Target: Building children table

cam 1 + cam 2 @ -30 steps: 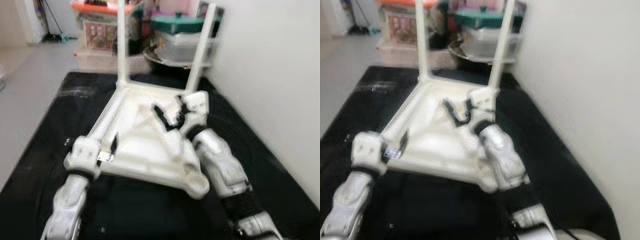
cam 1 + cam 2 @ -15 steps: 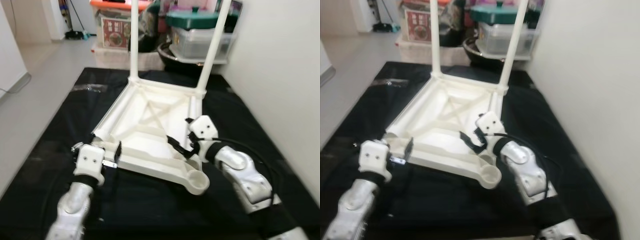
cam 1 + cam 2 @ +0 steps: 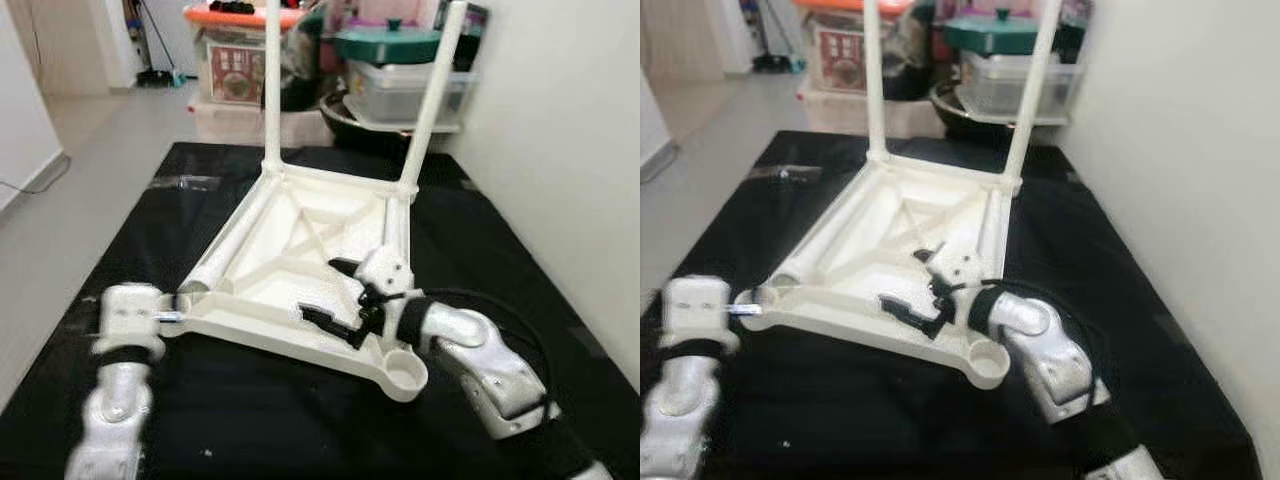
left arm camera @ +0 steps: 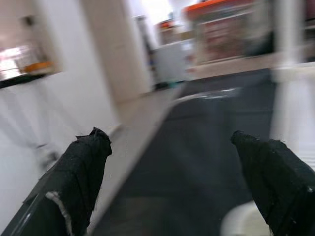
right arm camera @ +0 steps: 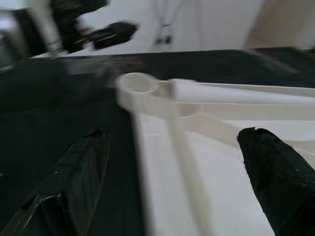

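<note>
The white table top (image 3: pixel 300 260) lies upside down on the black mat (image 3: pixel 120 240), two legs (image 3: pixel 272 80) already standing up from its far corners, probably so the near sockets (image 3: pixel 405 368) can take theirs. The right gripper (image 3: pixel 335 300) hovers spread over the near rim, while the left gripper (image 4: pixel 177 191), fingers apart and holding nothing, sits by the near-left corner.

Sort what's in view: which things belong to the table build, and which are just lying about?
Job:
white tabletop, upside down on the black mat
two fitted legs
empty corner socket
right tool
left tool

Lying about:
storage bins
green-lidded container
</note>
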You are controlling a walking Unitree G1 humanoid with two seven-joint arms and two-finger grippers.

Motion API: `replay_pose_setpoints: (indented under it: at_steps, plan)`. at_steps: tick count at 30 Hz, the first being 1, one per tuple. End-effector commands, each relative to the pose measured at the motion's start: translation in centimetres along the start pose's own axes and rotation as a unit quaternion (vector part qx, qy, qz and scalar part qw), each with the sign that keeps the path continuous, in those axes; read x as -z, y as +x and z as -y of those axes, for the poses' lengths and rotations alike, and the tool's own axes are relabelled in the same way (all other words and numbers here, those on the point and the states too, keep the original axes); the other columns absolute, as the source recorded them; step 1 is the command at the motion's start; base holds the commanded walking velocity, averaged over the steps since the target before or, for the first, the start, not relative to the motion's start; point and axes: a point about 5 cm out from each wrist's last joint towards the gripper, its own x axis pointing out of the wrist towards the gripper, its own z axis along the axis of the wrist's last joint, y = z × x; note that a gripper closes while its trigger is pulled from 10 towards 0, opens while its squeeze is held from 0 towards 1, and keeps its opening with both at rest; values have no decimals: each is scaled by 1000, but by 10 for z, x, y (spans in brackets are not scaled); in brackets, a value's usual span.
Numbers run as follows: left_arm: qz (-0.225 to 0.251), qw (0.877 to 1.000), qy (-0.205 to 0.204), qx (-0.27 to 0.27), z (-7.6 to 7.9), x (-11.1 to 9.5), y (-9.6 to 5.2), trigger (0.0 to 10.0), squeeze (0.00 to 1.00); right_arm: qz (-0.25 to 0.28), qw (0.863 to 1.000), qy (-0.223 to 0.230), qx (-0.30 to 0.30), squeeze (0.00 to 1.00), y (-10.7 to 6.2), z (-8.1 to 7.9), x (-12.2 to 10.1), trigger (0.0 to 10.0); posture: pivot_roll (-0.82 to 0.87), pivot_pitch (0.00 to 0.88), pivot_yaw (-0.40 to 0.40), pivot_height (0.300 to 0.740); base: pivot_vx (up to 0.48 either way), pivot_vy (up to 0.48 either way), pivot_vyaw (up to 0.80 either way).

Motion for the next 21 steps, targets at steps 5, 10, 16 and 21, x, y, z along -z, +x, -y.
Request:
replay_pose_setpoints:
  at_steps: [5,10,16,21]
  plan:
    - [-14,1000,2,1,4,5,-2,10000,0,-83,994,22,-61,0,12,-11,29,10000,116,0,-135,740,0,0,0]
    - [-12,1000,2,1,6,5,-1,10000,0,-115,991,36,-56,0,16,-6,42,10000,126,0,-139,740,0,0,0]
    - [-15,1000,3,0,8,6,-1,10000,0,-164,985,39,-44,0,12,0,61,8588,123,0,-140,740,0,0,0]
    - [-17,1000,3,2,9,7,-1,10000,0,-187,981,39,-34,0,9,3,70,4039,123,0,-140,740,0,0,0]
